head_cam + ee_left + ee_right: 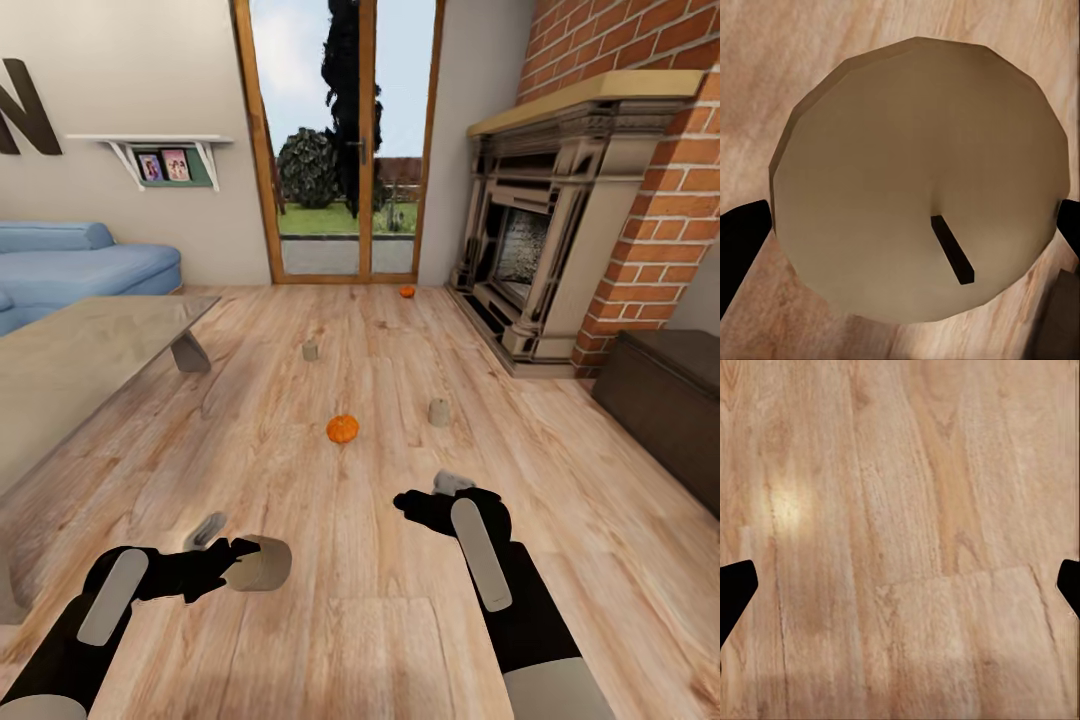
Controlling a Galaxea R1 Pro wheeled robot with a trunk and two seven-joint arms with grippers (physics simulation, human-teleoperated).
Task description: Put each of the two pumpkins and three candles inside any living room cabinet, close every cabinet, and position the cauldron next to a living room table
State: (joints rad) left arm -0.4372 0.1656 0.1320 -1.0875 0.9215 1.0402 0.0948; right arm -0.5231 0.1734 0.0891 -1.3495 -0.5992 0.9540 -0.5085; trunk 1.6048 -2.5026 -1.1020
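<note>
Left end effector [243,562] around candle [262,562], open floor [400,640] ahead

A blue sofa [70,265] sits by the wall. In front of it is a low table [70,370] with a shiny top. A small shelf [160,150] on the wall holds two little pictures [163,165]. A tall glass door [345,140] shows grass and a bush outside. A fireplace [540,230] stands in a red brick wall [680,200]. The floor [370,600] is light wood.

open wood floor [380,600] ahead; glass table [70,370] crowds the left, dark cabinet [670,390] the right.
</note>
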